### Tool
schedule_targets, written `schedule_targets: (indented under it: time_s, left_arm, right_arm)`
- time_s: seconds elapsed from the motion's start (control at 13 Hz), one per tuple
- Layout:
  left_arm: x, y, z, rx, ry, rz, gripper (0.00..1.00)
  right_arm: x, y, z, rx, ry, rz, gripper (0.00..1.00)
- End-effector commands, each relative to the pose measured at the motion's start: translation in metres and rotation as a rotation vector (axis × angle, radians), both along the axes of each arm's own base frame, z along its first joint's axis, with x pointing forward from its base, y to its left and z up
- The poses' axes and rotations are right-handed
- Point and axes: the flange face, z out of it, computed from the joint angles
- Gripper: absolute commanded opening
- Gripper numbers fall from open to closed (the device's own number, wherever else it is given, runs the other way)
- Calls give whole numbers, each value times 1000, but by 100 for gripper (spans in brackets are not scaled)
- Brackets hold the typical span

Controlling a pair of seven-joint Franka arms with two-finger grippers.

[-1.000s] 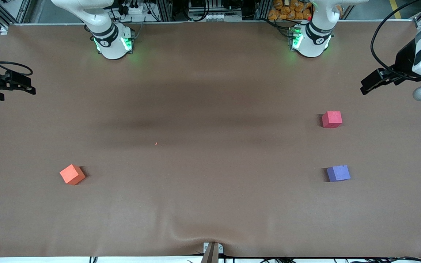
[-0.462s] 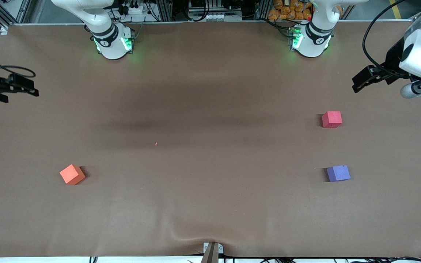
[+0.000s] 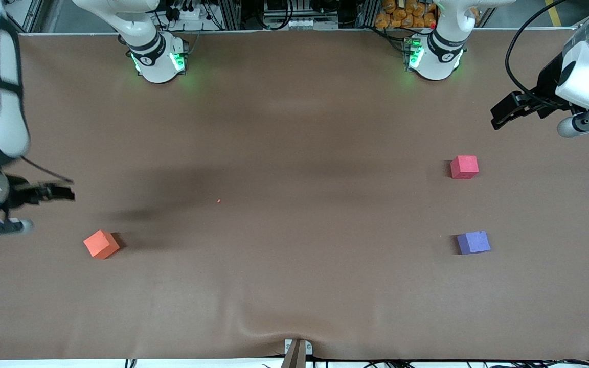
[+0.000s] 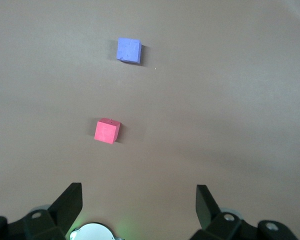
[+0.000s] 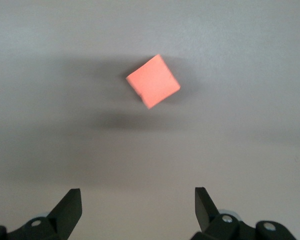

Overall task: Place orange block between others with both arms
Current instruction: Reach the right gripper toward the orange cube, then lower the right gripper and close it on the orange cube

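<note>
Overhead, brown table cover (image 3: 294, 128) creased at its near edge, orange block (image 3: 101, 244), both grippers' fingers wide, empty.

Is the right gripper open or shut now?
Open: in the right wrist view the right gripper has its two fingers wide apart, holding nothing.

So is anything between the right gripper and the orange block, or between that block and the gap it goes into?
Nothing visible. The open right gripper hangs near the orange block over bare table. Only a tiny orange speck lies toward the gap between the red-pink cube and the purple cube.
</note>
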Motion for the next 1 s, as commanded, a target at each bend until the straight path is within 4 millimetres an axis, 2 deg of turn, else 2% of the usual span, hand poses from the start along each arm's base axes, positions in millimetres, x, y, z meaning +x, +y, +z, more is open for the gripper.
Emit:
schedule_targets:
  time_s: [0.0, 0.15, 0.38, 0.54, 0.69, 0.85, 0.92]
  left_arm:
    - [-1, -18, 7, -17, -51, -47, 100]
    - [-2, -34, 4, -14, -58, -77, 100]
    - [0, -30, 4, -13, -60, -89, 100]
    - [0, -27, 4, -14, -58, -83, 100]
    - [1, -27, 4, -17, -58, -68, 100]
    - [2, -33, -3, -1, -46, -81, 100]
    - [-1, -33, 0, 1, -45, -78, 100]
  right_arm:
    - [16, -6, -21, 7, -36, -1, 100]
    - [30, 1, -44, -7, -94, 27, 100]
    - [41, 17, -74, -8, -121, 139, 100]
    - [44, 13, -87, -1, -128, 259, 100]
    - [44, 6, -97, 7, -130, 307, 100]
    - [48, 11, -115, 3, -129, 370, 100]
    - [51, 8, -125, -4, -155, 392, 100]
